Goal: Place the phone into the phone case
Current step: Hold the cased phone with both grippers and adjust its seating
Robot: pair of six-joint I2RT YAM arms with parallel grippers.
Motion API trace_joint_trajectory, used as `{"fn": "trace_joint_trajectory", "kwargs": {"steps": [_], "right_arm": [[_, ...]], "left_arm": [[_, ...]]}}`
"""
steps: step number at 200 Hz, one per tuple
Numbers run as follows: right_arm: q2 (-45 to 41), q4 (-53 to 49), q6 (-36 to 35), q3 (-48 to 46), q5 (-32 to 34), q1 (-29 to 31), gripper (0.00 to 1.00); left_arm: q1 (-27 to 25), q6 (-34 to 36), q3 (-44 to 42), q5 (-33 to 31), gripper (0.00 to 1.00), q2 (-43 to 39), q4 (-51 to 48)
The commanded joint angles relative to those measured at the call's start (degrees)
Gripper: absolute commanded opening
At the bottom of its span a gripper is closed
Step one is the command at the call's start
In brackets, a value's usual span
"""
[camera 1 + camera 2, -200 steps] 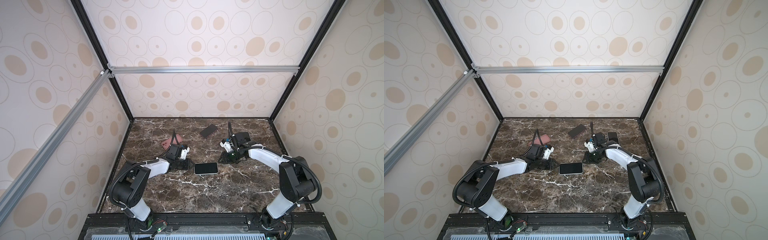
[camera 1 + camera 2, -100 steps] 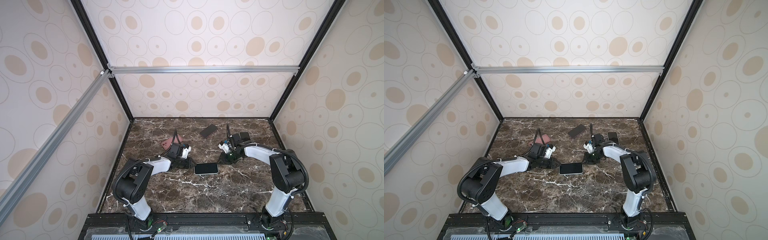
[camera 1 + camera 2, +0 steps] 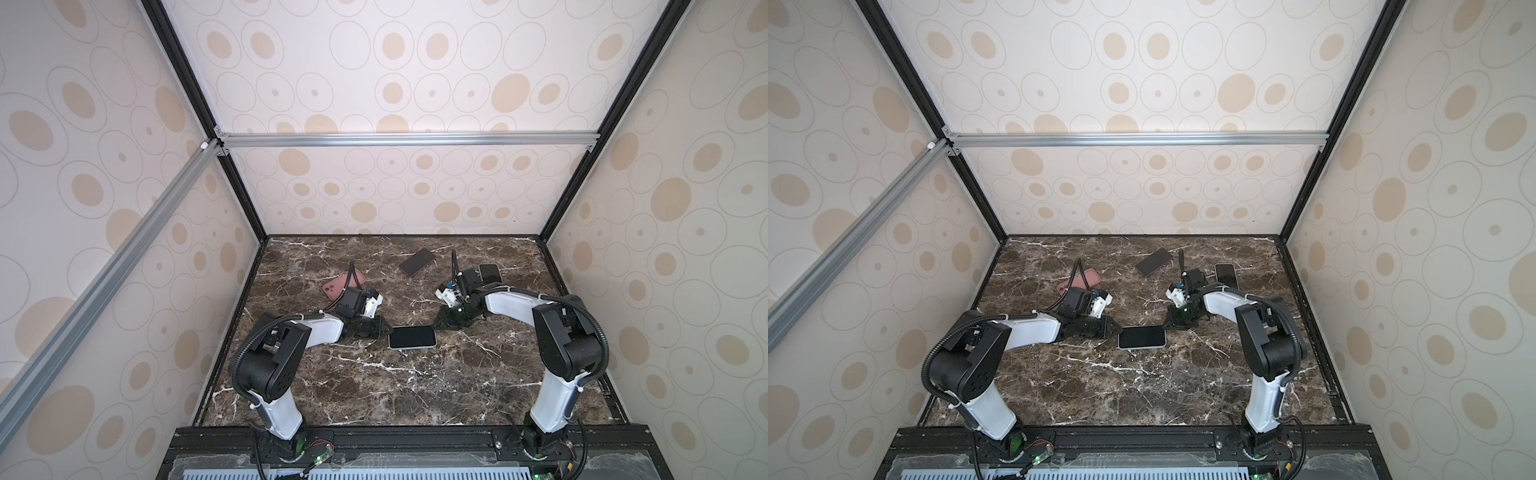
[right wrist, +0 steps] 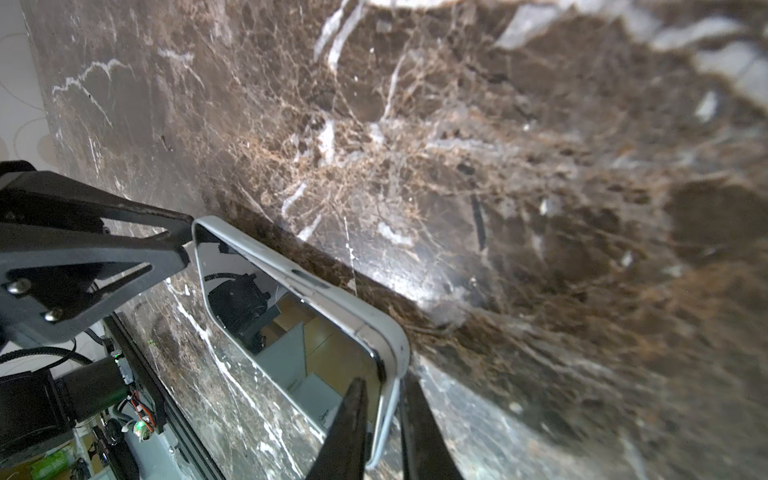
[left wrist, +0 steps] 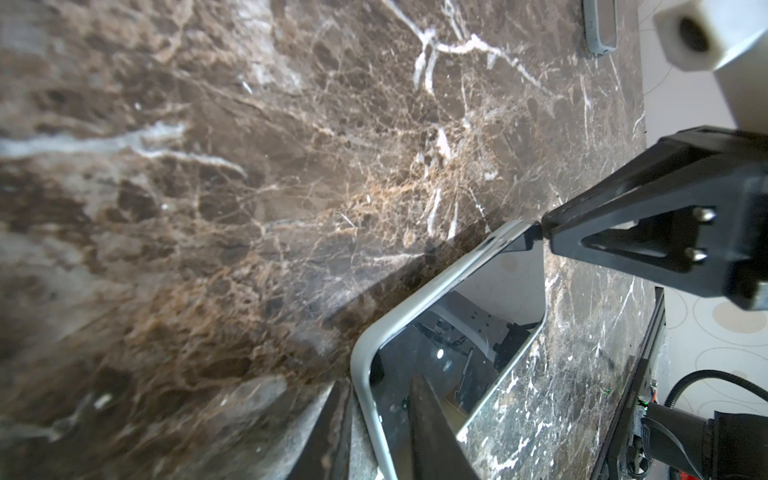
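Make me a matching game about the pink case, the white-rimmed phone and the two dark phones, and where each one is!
Things:
1. pink case
2. white-rimmed phone
3. slanted dark phone
4. straight black phone

Places:
A. between the left end effector and the right end effector
B. just behind the right arm's wrist
C. partly hidden by the left arm's cable
D. far back, in the middle, alone

Pairs: 1-C, 2-A, 3-D, 4-B
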Motion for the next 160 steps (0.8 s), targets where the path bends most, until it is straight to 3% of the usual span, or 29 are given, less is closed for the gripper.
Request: {"fn": "trace_joint_trajectory", "kwargs": {"steps": [1, 108, 160], "right_arm": [[0.93, -0.14, 0.01, -0.02, -0.73, -0.14, 0.17], [3.09, 0.06, 0.19, 0.08, -1.26, 0.87, 0.15], [5.13, -3.26, -1.11, 2.42, 4.06, 3.24, 0.14]], "left_arm": [[0.28, -0.77, -0.01, 1.19, 0.24, 0.79, 1.57], [0.27, -0.82, -0.09, 1.53, 0.22, 1.85, 1.51], [0.27, -0.85, 0.33, 1.77, 0.20, 2.38, 1.58]]}}
